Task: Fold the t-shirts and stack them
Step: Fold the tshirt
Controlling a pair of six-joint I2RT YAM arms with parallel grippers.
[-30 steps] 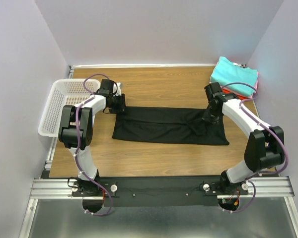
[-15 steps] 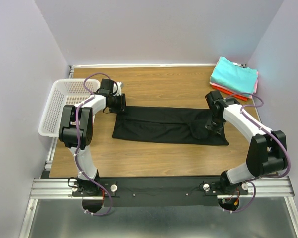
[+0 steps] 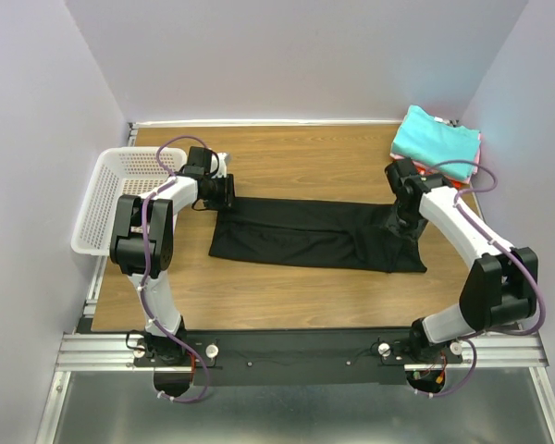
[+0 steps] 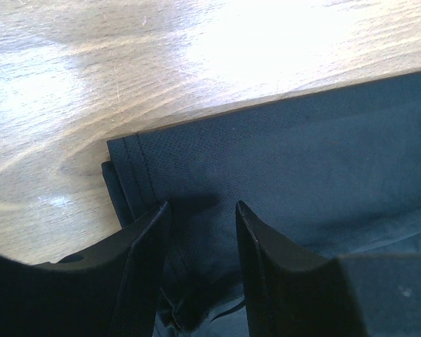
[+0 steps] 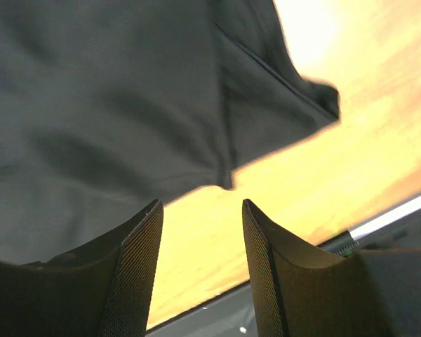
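The large black t-shirt (image 3: 314, 236) lies folded into a long strip across the middle of the table. My left gripper (image 3: 224, 192) is at its upper left corner. In the left wrist view this gripper (image 4: 200, 207) stands open, its fingers straddling the hemmed corner of the black cloth (image 4: 302, 154). My right gripper (image 3: 405, 222) hangs over the strip's right end. It is open (image 5: 202, 203) with only bare wood between its fingers, and the black cloth (image 5: 112, 91) lies just beyond the tips. A folded teal t-shirt (image 3: 435, 139) tops a stack with red-orange (image 3: 425, 169) and pink (image 3: 478, 157) edges showing.
A white lattice basket (image 3: 111, 199) sits at the table's left edge, next to the left arm. The stack occupies the back right corner. Walls close in on the left, back and right. A metal rail (image 3: 296, 351) runs along the near edge.
My right gripper has opened and let go of the black shirt's right end, which now lies on the table. The right arm shifted slightly. The left arm has not moved.
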